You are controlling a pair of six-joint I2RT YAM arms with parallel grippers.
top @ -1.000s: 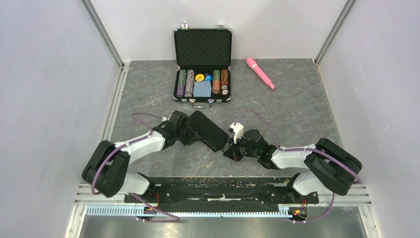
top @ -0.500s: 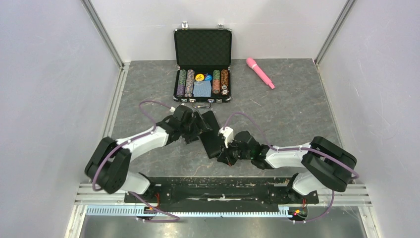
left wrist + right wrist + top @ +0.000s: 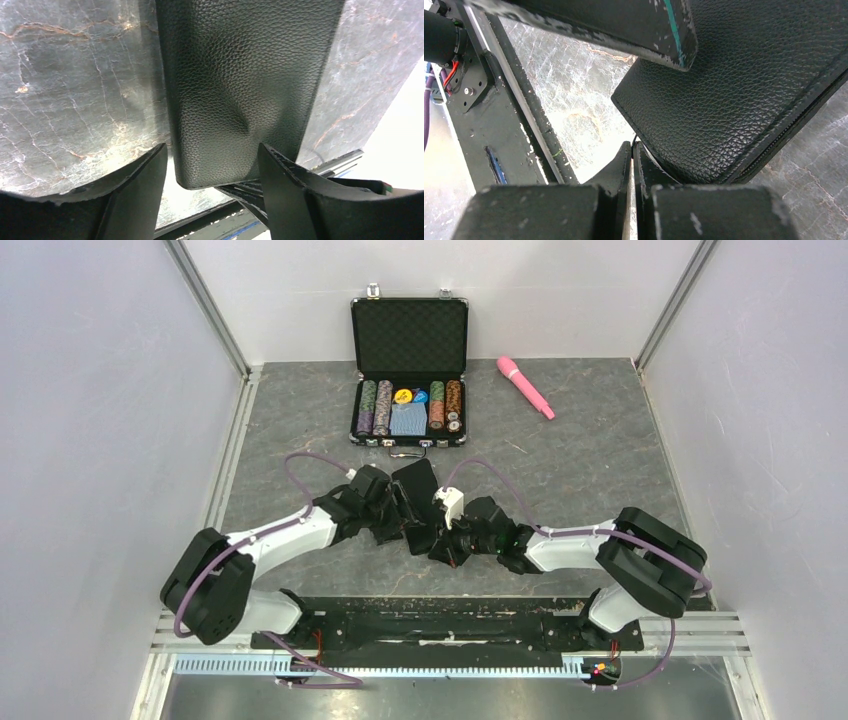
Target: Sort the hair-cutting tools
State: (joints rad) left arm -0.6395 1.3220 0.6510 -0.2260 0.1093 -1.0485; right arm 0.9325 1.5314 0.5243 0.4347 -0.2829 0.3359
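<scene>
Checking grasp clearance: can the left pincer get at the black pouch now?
Probably yes: the left pincer stands open astride the end of the black leather-look pouch, nothing else between its fingers.

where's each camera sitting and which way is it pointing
Top external: overhead, behind the robot, looking down at the table; left arm and right arm show whole.
Left wrist: on the left arm, looking down past the open left hand at the black pouch.
Right wrist: on the right arm, looking along the shut right hand at the pouch's edge.
Shared: all three see the pouch.
</scene>
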